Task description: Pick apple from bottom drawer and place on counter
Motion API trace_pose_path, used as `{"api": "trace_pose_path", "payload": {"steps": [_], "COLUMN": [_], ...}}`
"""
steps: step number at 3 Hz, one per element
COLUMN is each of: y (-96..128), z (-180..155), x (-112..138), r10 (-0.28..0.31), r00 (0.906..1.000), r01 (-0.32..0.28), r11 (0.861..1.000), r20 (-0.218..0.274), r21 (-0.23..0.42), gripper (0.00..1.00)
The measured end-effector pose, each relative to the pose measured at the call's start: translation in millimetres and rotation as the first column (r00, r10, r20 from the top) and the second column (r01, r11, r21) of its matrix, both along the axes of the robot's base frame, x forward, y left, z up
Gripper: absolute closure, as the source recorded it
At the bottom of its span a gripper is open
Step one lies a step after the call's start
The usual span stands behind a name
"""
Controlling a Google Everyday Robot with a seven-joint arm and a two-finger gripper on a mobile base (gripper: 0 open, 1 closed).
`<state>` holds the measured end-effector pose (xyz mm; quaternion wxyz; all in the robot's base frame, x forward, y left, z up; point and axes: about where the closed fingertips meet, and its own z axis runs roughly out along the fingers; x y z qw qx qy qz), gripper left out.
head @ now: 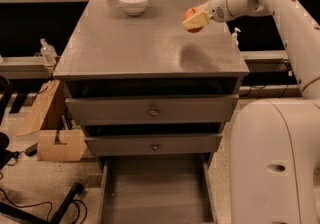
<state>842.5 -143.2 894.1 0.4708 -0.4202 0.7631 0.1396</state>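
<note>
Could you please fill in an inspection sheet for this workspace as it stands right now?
Surface: counter, grey metal top carrying one bowl at the rear.
Job's things: apple held in the air over the counter's right rear part, not set down; bottom drawer pulled open, nothing seen inside.
Clutter: white bowl near the counter's back edge.
Grippers: hand closed on the apple, above the counter's right rear.
Cables: black cable on the floor at lower left.
Surroundings: cardboard box and bottle left of the cabinet; robot base at right.
</note>
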Motion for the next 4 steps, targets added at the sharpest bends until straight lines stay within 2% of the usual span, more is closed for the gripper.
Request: {"api": "trace_pose_path", "payload": {"steps": [1, 2, 3, 4], "y": [12, 38, 38, 39], "z": [-23, -53, -49, -49], "x": [5, 8, 8, 8], "r10": [0.02, 0.08, 0.08, 0.081], "r00": [0.9994, 0.9941, 0.994, 0.994], "r01": [-0.019, -0.072, -0.072, -0.073], "r11": [0.999, 0.992, 0.992, 0.992], "r20": [-0.026, -0.073, -0.074, -0.074], "r21": [0.051, 0.107, 0.107, 0.107], "gripper": [1.0, 1.0, 0.82, 0.57]}}
